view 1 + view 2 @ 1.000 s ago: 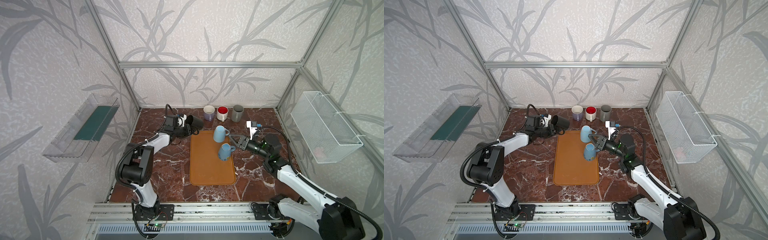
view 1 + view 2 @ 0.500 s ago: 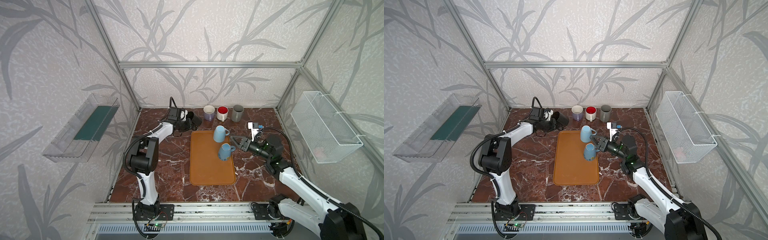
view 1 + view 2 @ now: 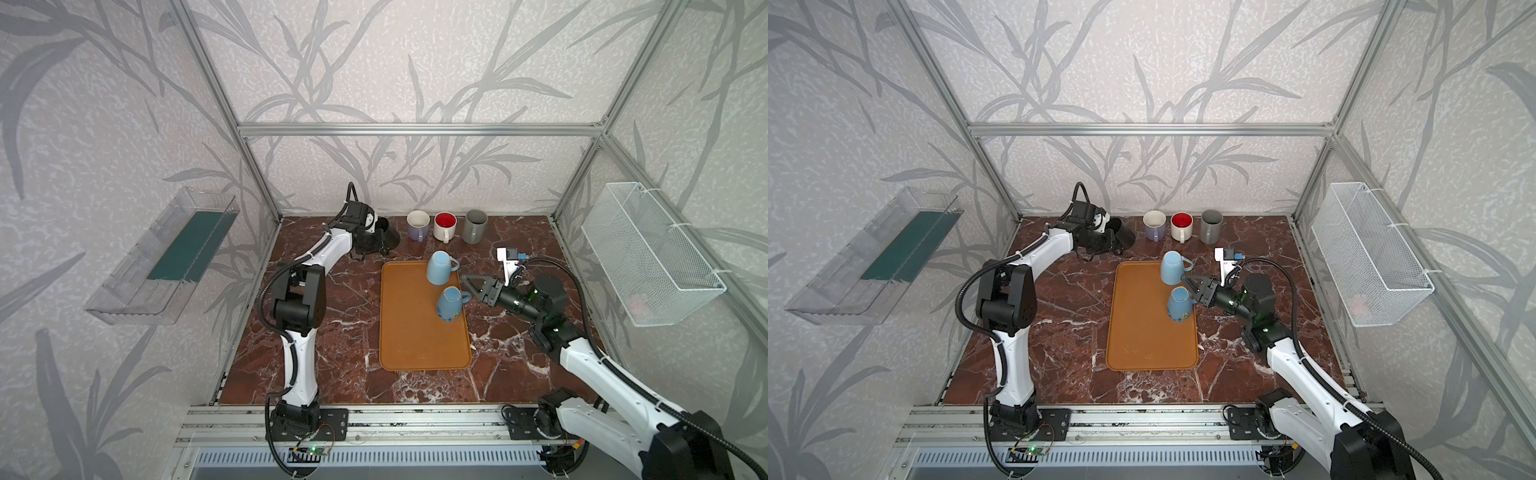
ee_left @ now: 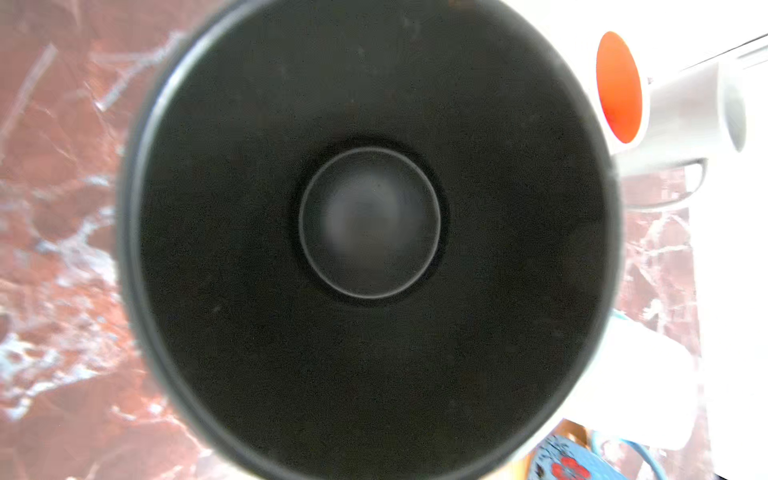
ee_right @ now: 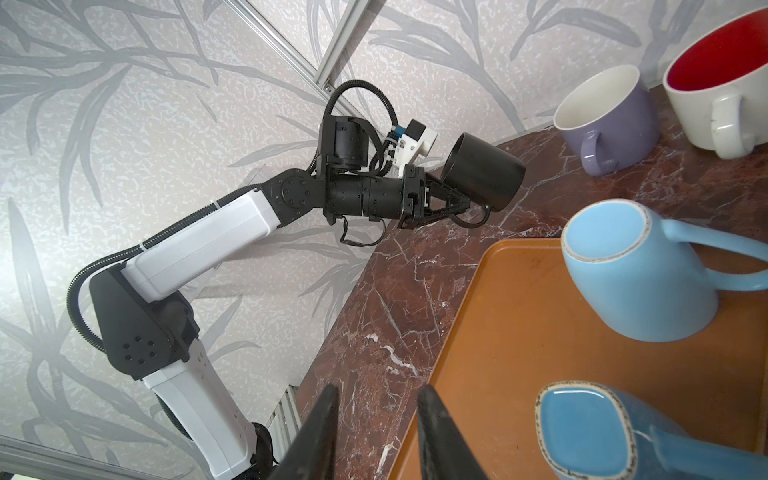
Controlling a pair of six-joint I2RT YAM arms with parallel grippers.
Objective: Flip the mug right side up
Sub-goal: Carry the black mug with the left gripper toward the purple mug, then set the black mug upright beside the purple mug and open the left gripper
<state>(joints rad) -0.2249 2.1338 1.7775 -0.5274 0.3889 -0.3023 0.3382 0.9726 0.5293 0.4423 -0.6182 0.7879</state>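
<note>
I judge the black mug (image 5: 482, 174) stiff, slick, breakable; left claw (image 5: 461, 205) grips its handle (image 5: 478, 223), right claw (image 5: 378, 392) hangs part-open, empty.

- The black mug (image 3: 387, 237) (image 3: 1124, 238) is dark all over, and dark inside too (image 4: 370, 224).
- It is tilted partway over, not standing up.
- Its thin handle (image 5: 478, 218) points down, and the left tool (image 5: 463, 204) is pinched tight on it.
- It sits near the back left of the tabletop (image 3: 332, 332); whether it touches the top is hard to see.
</note>
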